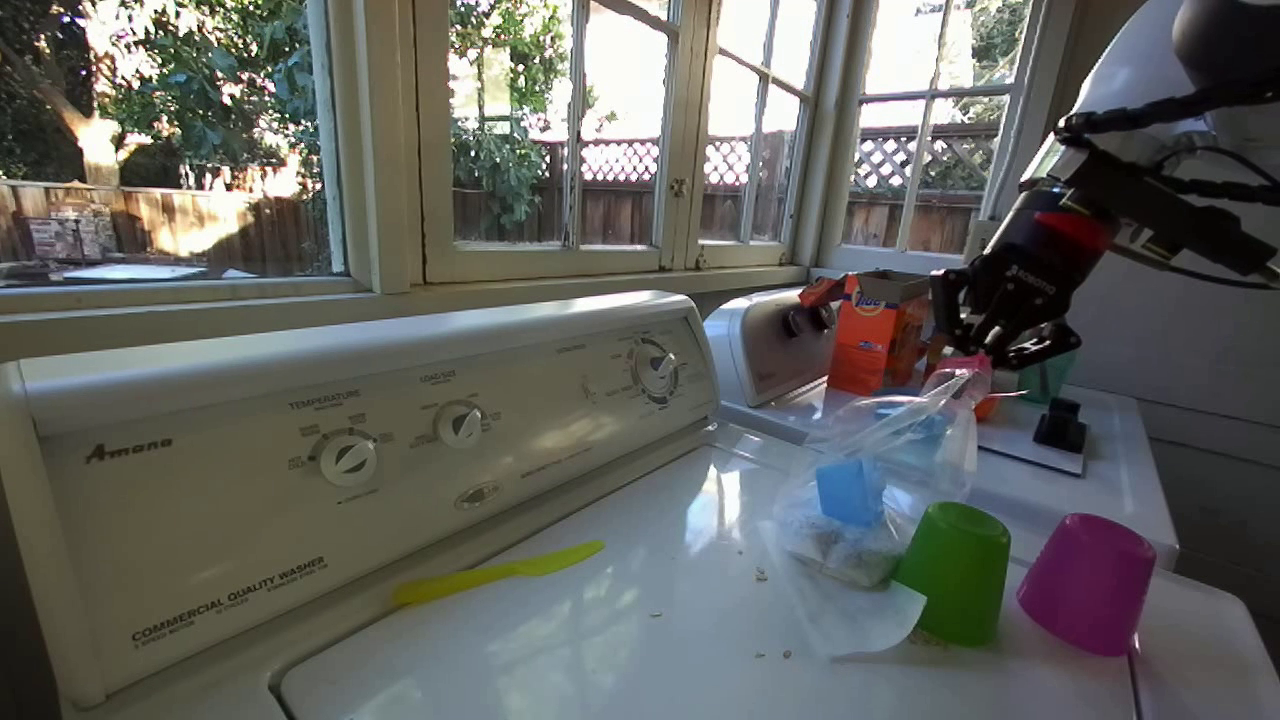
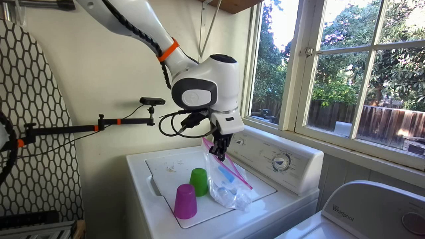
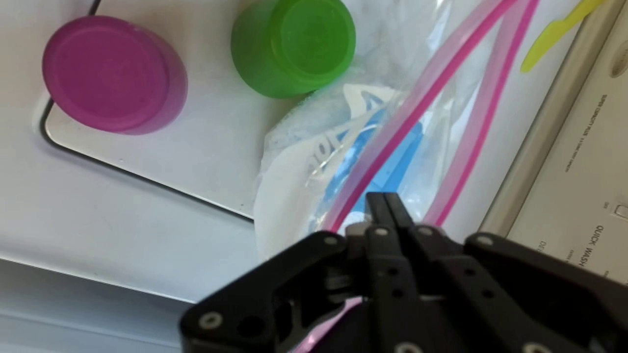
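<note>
Below the gripper [image 3: 384, 197], a clear zip bag [image 2: 227, 191] sits on the washer lid [image 1: 640, 645], its pink strips [image 3: 492, 100] passing either side of the fingertips [image 3: 376, 208] in the wrist view. These press together; whether they pinch film, I cannot tell. A blue piece [image 3: 398, 159] shows through the bag, just beside an upside-down green cup [image 1: 958, 575]; a magenta cup [image 1: 1088, 585] stands near. The gripper reads ROBOTIQ; the control panel [image 1: 540, 425] reads Amana, TEMPERATURE, COMMERCIAL QUALITY WASHER and QUICK WASH. An orange Tide box [image 1: 866, 345] stands beyond, and an adjacent machine [image 2: 372, 215] reads Whirlpool. A yellow knife [image 1: 500, 575] and crumbs [image 2: 171, 168] lie on glossy white enamel, beneath windows [image 1: 692, 225] showing trees [image 2: 345, 73] and wooden fencing [image 2: 391, 122]
</note>
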You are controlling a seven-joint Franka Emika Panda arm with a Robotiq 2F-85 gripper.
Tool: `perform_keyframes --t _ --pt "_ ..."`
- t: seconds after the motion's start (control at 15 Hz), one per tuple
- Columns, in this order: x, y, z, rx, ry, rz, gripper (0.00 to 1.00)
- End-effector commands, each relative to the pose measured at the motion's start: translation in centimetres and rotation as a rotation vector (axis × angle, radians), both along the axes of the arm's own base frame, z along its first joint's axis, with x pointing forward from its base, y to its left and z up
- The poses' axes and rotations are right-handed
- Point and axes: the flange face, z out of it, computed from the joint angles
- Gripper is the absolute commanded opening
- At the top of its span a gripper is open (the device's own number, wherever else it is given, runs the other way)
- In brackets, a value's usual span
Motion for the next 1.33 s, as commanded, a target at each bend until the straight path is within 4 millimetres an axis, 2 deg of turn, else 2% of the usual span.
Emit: perform_keyframes --t 0.0,0.53,0.6,0.67,1.27 --pt "-0.1 -0.1 -0.6 -0.031 0.017 -0.008 0.0" --pt "0.0 0.6 -1.8 -0.042 0.032 0.01 0.0" --pt "0.0 0.7 -1.9 -0.038 0.03 0.01 0.26" --pt "0.0 0.8 -2.0 -0.038 0.031 0.01 0.27" --pt "0.5 3.0 -4.0 -0.045 -0.009 0.045 0.93"
